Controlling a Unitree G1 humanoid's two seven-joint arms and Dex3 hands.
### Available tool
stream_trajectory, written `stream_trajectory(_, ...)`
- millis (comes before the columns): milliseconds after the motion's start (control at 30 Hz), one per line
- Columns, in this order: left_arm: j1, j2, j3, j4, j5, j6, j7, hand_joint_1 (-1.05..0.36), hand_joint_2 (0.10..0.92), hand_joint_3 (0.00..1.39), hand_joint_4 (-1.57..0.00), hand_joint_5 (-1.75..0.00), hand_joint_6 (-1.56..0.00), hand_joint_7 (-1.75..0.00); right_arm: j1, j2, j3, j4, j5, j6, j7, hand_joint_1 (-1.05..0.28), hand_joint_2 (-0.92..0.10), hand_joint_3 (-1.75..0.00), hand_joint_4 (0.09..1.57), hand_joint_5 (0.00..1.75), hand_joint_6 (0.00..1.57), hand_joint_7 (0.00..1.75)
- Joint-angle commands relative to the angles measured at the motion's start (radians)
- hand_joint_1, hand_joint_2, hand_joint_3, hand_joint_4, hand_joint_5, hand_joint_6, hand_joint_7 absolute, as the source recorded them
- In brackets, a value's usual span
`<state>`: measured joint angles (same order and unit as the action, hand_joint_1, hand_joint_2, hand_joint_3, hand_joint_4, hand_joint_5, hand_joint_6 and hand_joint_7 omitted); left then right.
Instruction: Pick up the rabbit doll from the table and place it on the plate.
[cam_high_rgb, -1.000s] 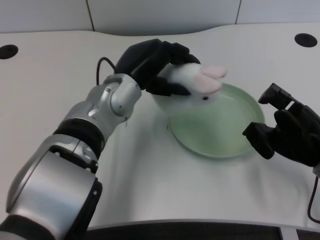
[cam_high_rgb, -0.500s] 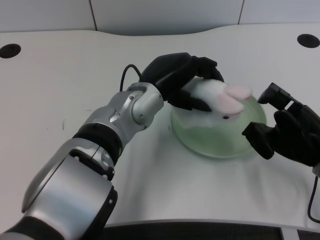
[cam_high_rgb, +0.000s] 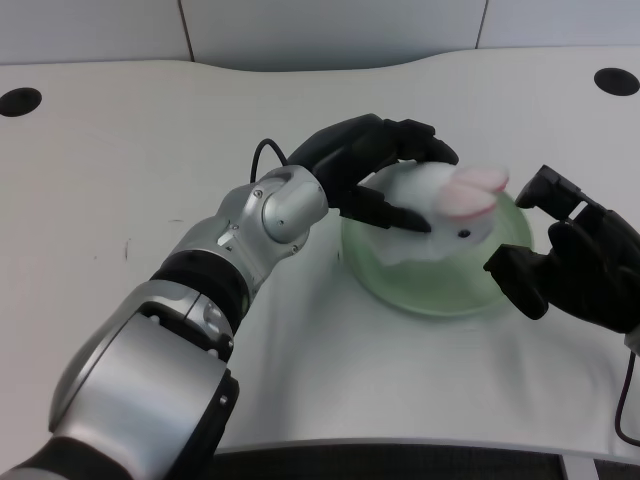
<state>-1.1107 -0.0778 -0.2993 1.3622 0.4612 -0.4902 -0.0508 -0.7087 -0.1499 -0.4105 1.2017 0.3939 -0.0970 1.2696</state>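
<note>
While robot hand (cam_high_rgb: 375, 165) grips, rabbit doll (cam_high_rgb: 440, 215) lengthwise, ears rightward

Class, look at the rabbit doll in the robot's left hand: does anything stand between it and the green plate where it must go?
Nothing visible does. The left hand holds the rabbit doll directly over the plate, and no other object lies on the visible plate surface. Whether the doll already touches the plate cannot be told.

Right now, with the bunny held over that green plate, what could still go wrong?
The left hand grips the rabbit doll over the green plate; whether it already rests there is unclear. If released while tilted, it could roll toward the rim. The fingers wrap its soft body, so opening might drag it sideways. The idle right hand sits close by the plate's edge, so a tumbling doll might bump it.
</note>
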Motion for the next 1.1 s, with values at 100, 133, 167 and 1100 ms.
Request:
stream_trajectory(100,-0.007,0.014,0.129,-0.006,-0.139,0.069,-0.193,-0.69,0.921,0.39,-0.27,-0.28,-0.4,-0.01,0.001,-0.001,-0.001,-0.007,0.012,-0.004,0.001,-0.6,-0.92,-0.07,1.06,1.75,0.81,1.75)
stream_trajectory(133,-0.007,0.015,0.139,-0.008,-0.147,0.075,-0.208,-0.7,0.921,0.41,-0.25,-0.26,-0.39,0.0,0.001,-0.001,-0.001,-0.007,0.012,-0.002,0.0,-0.59,-0.92,-0.07,1.05,1.75,0.81,1.75)
stream_trajectory(167,-0.009,0.019,0.157,-0.01,-0.164,0.086,-0.226,-0.71,0.921,0.42,-0.25,-0.25,-0.38,0.0,0.002,-0.002,0.001,-0.01,0.01,-0.003,-0.004,-0.59,-0.92,-0.07,1.05,1.75,0.81,1.75)
stream_trajectory(1100,0.036,0.225,0.286,-0.05,-0.283,-0.075,-0.395,-0.86,0.921,0.48,-0.33,-0.15,-0.33,0.0,0.001,-0.01,0.005,-0.009,0.005,0.003,-0.015,-0.59,-0.92,-0.08,1.05,1.75,0.81,1.75)
